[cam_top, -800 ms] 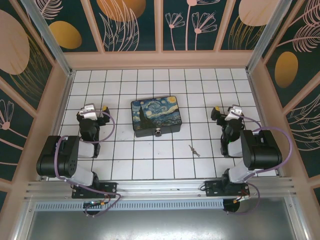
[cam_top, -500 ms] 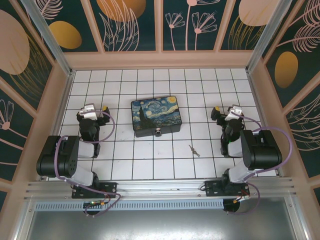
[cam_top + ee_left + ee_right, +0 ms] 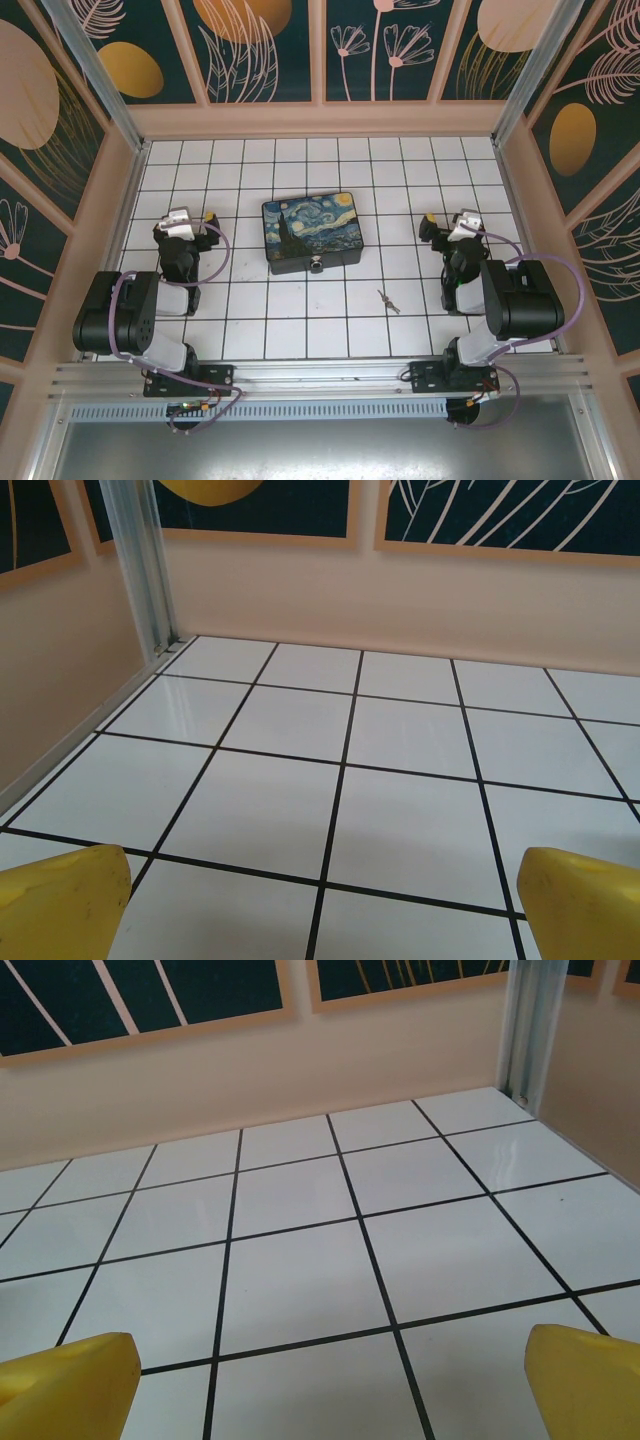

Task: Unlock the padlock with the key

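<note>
From above, the key (image 3: 387, 300) lies near the box (image 3: 311, 232), the padlock (image 3: 317, 265) at its front. The wrist views show the left fingers (image 3: 60, 905) and right fingers (image 3: 65, 1380) spread wide and empty over tabletop (image 3: 400, 810) tiles.

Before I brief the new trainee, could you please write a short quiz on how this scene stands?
1. True or false: the key lies on the table, apart from the painted box.
2. Where is the padlock? A) at the box's near face; B) on the box's lid; C) beside the key.
3. Fill in: the left tool and the right tool are both ____ (open or shut).
Key: 1 true; 2 A; 3 open.
</note>
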You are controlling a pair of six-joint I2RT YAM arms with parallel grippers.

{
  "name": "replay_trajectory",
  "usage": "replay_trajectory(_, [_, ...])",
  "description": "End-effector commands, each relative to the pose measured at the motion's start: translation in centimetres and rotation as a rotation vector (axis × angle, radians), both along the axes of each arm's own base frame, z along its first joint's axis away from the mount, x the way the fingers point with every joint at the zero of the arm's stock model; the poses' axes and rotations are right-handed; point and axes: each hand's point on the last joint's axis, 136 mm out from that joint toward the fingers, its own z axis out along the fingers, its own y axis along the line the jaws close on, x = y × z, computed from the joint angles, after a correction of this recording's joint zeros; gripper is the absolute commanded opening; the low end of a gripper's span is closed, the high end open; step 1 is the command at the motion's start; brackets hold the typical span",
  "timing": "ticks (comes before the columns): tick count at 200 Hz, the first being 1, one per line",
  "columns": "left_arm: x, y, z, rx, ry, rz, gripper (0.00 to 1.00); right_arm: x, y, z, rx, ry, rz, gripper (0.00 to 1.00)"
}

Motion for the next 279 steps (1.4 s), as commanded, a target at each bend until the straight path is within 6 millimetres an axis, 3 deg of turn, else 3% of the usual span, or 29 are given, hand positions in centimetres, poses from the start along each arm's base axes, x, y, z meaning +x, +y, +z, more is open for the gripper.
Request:
replay_trajectory(1, [0.3,0.0,1.0,-0.001,-0.038,-0.003,0.99,0.6,0.4,0.9,-0.012,-0.030,0.044,0.99])
replay_trajectory(59, [0.1,0.0,1.1,-0.002,-0.043,-0.002,0.99,0.7,0.6,0.9,-0.004,-0.024,0.072,0.98])
replay_trajectory(82, [1.9,1.6,3.0,-0.019,0.029,0.097,0.99,1.8,0.8,2.8,-0.017,0.034,0.045,0.94])
replay_trajectory(93, [2.9,2.8,4.8,-0.046,0.081,0.178,0.99,2.5,0.5,3.7,0.077,0.135,-0.007,0.91])
replay_trajectory(102, [3.7,3.0,6.0,-0.080,0.137,0.202,0.99,2.7,1.3,4.0,0.185,0.226,-0.001,0.84])
replay_trajectory(114, [4.4,2.4,6.7,-0.144,0.210,0.190,0.99,1.5,3.9,3.1,0.326,0.357,0.060,0.78])
replay_trajectory(123, [4.4,1.3,6.9,-0.209,0.250,0.160,0.99,0.0,5.7,2.2,0.379,0.438,0.100,0.70])
replay_trajectory(145, [2.7,-2.5,6.3,-0.295,0.356,0.134,0.99,-4.6,9.2,-0.1,0.415,0.591,0.172,0.68])
replay_trajectory(174, [-1.2,-8.7,4.9,-0.370,0.539,-0.003,0.99,-9.5,11.0,-2.3,0.500,0.758,0.207,0.58])
replay_trajectory(203, [-5.6,-15.2,5.4,-0.346,0.672,-0.199,0.99,-13.7,12.0,-4.9,0.519,0.895,0.204,0.58])
replay_trajectory(242, [-11.0,-23.7,6.4,-0.346,0.756,-0.480,0.98,-14.3,13.0,-7.1,0.506,0.939,0.231,0.59])
replay_trajectory(279, [-14.8,-31.9,5.6,-0.416,0.839,-0.728,0.98,-14.4,14.3,-8.0,0.521,0.980,0.294,0.55])
